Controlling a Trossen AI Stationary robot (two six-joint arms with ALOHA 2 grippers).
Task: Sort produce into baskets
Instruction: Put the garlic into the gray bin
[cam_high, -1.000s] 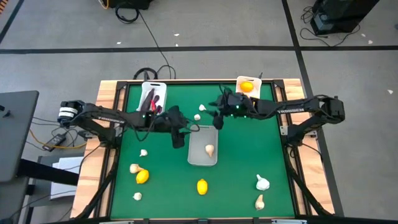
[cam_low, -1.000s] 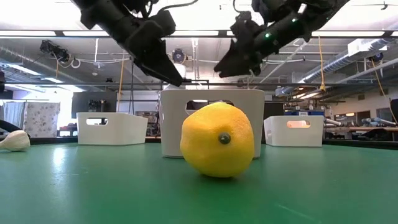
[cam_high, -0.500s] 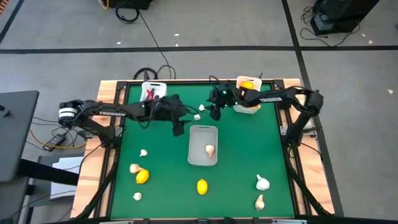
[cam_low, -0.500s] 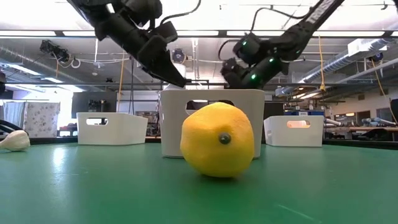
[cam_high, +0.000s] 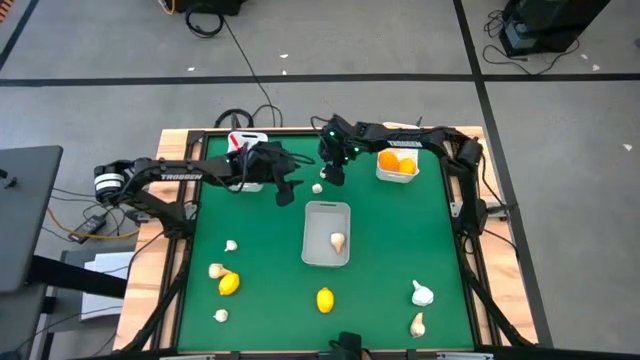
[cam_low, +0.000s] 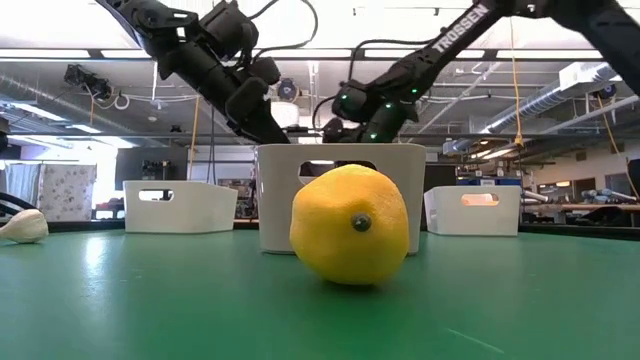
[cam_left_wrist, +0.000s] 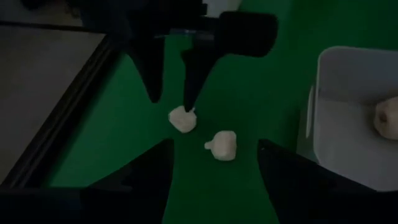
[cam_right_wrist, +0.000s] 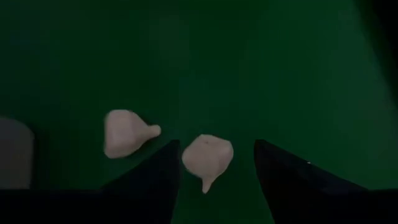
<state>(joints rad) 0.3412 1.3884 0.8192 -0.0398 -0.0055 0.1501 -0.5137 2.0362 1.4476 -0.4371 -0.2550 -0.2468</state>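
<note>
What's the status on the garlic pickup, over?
Right hand open, straddling one garlic bulb. Left hand open, waiting nearby. Second bulb close beside; middle basket holds one.

Scattered produce (cam_high: 325, 299); three white baskets (cam_high: 326, 233)

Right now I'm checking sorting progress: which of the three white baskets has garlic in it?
The middle basket, standing alone mid-table, holds one garlic bulb. The back right basket holds orange citrus; the back left one shows no garlic.

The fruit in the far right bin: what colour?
Orange, inside the white bin; clearest in the high view.
</note>
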